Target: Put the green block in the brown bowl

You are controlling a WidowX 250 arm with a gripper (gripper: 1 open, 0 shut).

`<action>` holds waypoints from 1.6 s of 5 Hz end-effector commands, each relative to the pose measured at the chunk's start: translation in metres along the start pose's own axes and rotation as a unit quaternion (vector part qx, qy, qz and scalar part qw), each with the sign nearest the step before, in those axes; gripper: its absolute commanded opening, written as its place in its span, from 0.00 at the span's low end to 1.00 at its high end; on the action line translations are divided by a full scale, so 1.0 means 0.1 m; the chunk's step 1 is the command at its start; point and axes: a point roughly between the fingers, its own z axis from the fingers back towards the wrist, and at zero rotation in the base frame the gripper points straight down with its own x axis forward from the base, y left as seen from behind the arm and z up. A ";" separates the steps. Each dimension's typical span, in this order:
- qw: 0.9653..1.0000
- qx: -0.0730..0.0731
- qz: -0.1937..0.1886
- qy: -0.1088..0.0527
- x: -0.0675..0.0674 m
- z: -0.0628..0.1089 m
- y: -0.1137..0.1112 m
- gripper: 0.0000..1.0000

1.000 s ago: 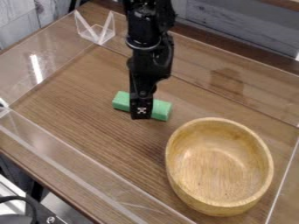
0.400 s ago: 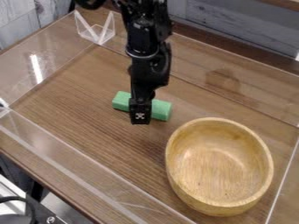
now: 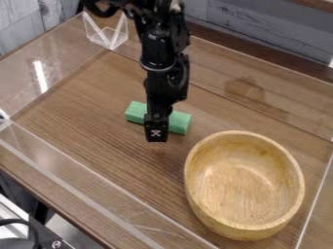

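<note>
**Partly hidden: block behind the gripper**

Only the ends of the green block show; the black gripper, jaws spread wide and holding nothing, hangs over its middle. Beside it the brown bowl sits on the wood-grain table, inside clear plastic walls.

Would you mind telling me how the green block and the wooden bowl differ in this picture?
The green block is small, flat and bright green; the wooden bowl is far bigger, round and light brown. The block is partly hidden behind the gripper; the bowl stands in full view, empty. Both rest on the wooden table.
</note>
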 end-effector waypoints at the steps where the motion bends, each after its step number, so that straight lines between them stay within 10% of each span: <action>1: 1.000 0.012 0.006 -0.012 0.01 0.03 0.07 1.00; 2: 1.000 0.006 0.009 -0.016 0.01 -0.01 0.07 0.00; 8: 0.999 -0.032 0.038 -0.012 0.02 0.08 -0.01 0.00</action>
